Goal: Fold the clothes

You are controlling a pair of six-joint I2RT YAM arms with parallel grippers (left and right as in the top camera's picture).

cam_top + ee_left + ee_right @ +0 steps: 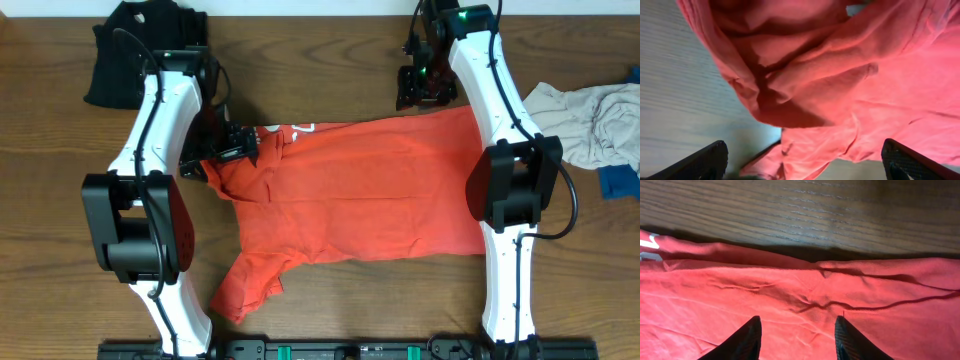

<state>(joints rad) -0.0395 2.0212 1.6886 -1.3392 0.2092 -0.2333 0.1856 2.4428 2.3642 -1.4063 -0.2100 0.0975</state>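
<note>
T-shirt [370, 190] lies spread on the table [330, 320] between the arms, its sleeve end bunched at the left gripper [804, 146], whose jaws are wide and empty. Right gripper [799, 320] is half open over the far hem, holding nothing. Risk: folding now would trap the bunch, and a shallow hem pinch may catch one layer and skew the fold.

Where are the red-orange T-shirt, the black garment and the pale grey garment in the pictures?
red-orange T-shirt [370, 190]: overhead view, middle of its spread body.
black garment [120, 50]: overhead view, middle of its bunched cloth.
pale grey garment [590, 122]: overhead view, middle of the crumpled heap.
</note>
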